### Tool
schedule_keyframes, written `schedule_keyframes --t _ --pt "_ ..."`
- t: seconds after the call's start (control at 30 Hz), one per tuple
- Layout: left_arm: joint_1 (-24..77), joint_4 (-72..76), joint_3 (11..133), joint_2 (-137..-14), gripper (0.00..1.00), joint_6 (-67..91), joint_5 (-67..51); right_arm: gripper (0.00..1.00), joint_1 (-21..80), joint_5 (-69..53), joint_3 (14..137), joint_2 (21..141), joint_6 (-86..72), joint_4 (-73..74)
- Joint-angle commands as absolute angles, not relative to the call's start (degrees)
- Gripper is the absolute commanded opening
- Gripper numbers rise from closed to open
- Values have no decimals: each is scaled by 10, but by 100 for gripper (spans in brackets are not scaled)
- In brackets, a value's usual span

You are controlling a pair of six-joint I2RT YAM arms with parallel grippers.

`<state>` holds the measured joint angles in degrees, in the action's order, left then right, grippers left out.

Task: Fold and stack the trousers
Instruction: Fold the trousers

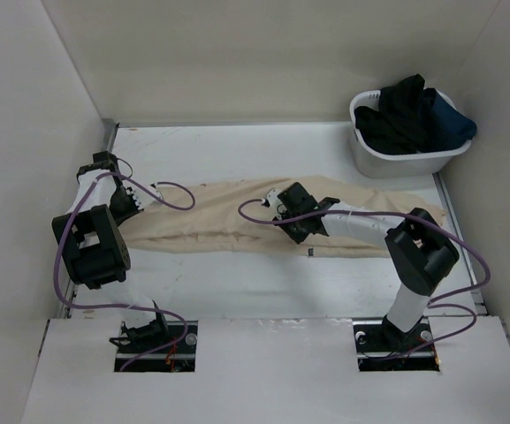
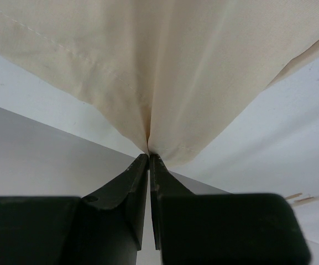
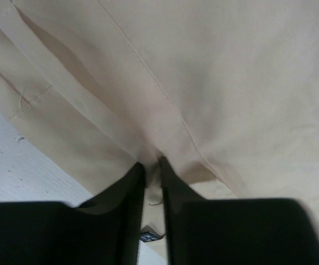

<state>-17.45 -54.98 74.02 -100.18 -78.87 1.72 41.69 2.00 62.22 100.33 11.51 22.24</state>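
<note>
Top view. Shows the trousers [image 1: 228, 221] stretched in one long beige band across the white desk [image 1: 237, 150], left of the basin [image 1: 387, 165] and nearer the arms than it, the band's right end reaching in front of the basin. Shows the basin packed with dark clothes [image 1: 409, 115]. Places the left arm [image 1: 91, 243] far to the left of the basin, bent down onto the band's left end. Places the right arm [image 1: 422, 252] in front of the basin, reaching leftward, wrist over the middle of the cloth. Picks out a small dark tag [image 1: 309, 255] at the band's near edge, left of the basin and nearer than it.

Left wrist view. Shows the left jaws clenched tight on a pinch of the trousers [image 2: 176, 66], cloth fanning up and outward from the dark fingers [image 2: 131, 187], pale desk visible to the right.

Right wrist view. Shows the right jaws narrowed to a slim gap, grasping a small raised fold of the trousers [image 3: 203, 83] beside a stitched seam. Shows the tag low between the fingers [image 3: 129, 215], and a strip of desk at lower left.
</note>
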Motion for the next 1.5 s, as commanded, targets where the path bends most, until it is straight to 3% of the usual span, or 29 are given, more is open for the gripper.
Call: schedule_keyframes --t 0.0,0.07,0.1,0.6,0.9,1.0,1.1,1.17,1.23,1.37,1.47 --pt "-172 -548 758 -993 6 -788 13 15 421 24 640 1002 105 199" --pt "-172 -548 759 -992 6 -788 13 2 421 24 640 1002 105 200" --pt "-172 -548 759 -992 6 -788 13 0 422 25 638 999 105 201" --pt "-177 -561 781 -970 3 -797 20 0 439 40 561 841 106 293" --pt "-162 -544 719 -966 4 -802 46 0 464 6 534 896 89 266" --pt "-162 -544 716 -968 5 -799 47 9 461 13 530 905 84 248" --pt "-162 -554 715 -965 12 -801 47 44 450 17 520 887 79 238" --pt "-162 -573 714 -962 29 -802 47 57 444 4 523 862 61 240" --pt "-162 -587 717 -962 42 -796 47 60 419 -17 522 808 17 241" --pt "-169 -584 730 -948 47 -787 40 75 316 -18 457 643 -131 201" --pt "-174 -582 734 -941 47 -781 33 81 142 38 370 509 -290 201"
